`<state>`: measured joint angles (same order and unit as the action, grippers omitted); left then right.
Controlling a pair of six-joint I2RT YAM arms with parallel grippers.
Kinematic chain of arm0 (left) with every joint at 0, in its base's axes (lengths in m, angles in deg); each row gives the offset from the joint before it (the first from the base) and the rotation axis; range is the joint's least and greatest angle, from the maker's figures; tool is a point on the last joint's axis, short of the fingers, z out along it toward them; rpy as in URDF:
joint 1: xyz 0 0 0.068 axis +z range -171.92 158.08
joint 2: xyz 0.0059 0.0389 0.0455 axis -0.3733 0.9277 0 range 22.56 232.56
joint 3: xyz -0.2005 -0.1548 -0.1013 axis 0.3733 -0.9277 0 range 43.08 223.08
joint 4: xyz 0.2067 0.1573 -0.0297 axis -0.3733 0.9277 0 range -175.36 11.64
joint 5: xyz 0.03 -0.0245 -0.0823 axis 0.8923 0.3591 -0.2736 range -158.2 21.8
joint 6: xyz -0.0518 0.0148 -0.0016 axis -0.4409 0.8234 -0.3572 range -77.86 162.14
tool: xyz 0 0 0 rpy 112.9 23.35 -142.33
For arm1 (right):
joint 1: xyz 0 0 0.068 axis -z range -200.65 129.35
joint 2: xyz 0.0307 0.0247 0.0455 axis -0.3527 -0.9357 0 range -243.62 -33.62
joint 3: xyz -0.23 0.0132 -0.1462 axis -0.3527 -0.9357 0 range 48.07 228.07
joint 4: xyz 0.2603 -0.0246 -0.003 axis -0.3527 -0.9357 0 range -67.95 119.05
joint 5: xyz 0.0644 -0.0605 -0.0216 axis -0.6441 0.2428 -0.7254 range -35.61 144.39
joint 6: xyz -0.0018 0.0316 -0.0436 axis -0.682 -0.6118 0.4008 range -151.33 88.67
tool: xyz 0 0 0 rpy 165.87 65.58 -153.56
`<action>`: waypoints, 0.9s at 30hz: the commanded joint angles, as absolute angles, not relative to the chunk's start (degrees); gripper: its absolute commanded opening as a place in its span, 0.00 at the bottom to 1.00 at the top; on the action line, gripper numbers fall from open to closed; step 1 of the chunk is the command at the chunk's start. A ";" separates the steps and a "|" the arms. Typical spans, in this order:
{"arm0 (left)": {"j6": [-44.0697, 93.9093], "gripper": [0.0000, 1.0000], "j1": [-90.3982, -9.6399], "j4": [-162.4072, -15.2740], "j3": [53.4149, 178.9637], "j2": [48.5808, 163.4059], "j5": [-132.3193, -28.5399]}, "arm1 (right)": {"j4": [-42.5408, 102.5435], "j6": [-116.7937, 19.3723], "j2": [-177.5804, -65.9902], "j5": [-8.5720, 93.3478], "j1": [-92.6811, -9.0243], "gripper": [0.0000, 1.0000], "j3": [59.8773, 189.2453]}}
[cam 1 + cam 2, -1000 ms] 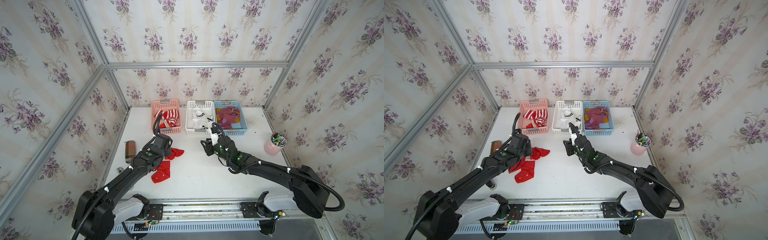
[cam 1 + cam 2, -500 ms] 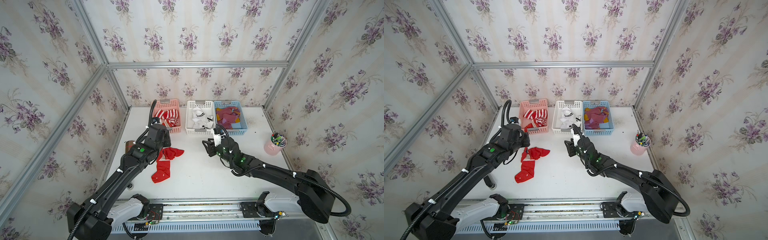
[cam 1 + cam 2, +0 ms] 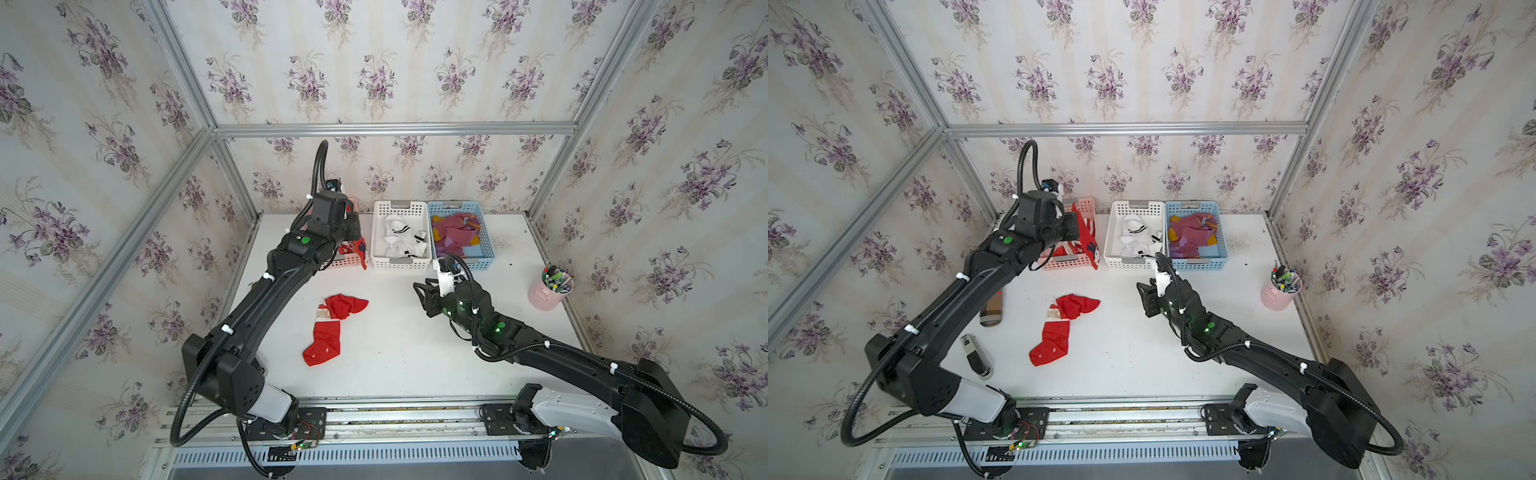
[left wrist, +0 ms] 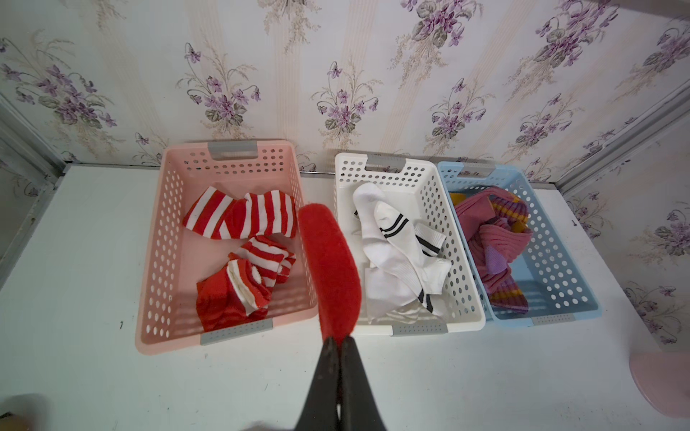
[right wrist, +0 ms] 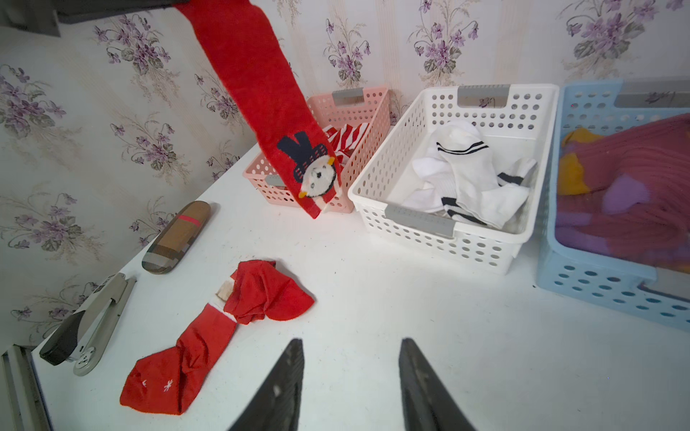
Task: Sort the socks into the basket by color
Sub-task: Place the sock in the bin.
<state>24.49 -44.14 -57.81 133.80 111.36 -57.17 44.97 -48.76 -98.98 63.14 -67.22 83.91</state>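
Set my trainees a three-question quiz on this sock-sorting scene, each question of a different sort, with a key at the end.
1. True or false: the left claw is shut on a red sock.
2. Multiple choice: where do the white socks with black bands lie? A) the pink basket B) the white basket C) the blue basket
3. Short answer: what does the right claw hold?

Key: 1 true; 2 B; 3 nothing, it is open and empty.
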 commanded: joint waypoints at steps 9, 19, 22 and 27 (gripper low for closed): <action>28.41 0.05 -35.65 -59.03 151.39 127.89 -71.28 | 41.90 -50.29 -94.77 66.33 -67.23 0.44 82.25; 30.62 0.05 -30.23 -57.09 159.53 140.89 -78.02 | 40.94 -50.87 -93.48 67.88 -67.23 0.44 81.24; 30.71 0.04 -29.25 -56.65 160.90 142.86 -76.61 | 40.83 -50.91 -93.90 68.13 -67.23 0.44 81.60; 31.31 0.04 -27.51 -54.35 163.26 145.08 -70.92 | 40.83 -50.79 -94.86 68.19 -67.24 0.44 82.04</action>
<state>29.98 -28.23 -55.40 162.24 144.49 -74.55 40.38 -50.44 -94.44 67.29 -67.19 81.54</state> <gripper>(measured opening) 0.054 0.442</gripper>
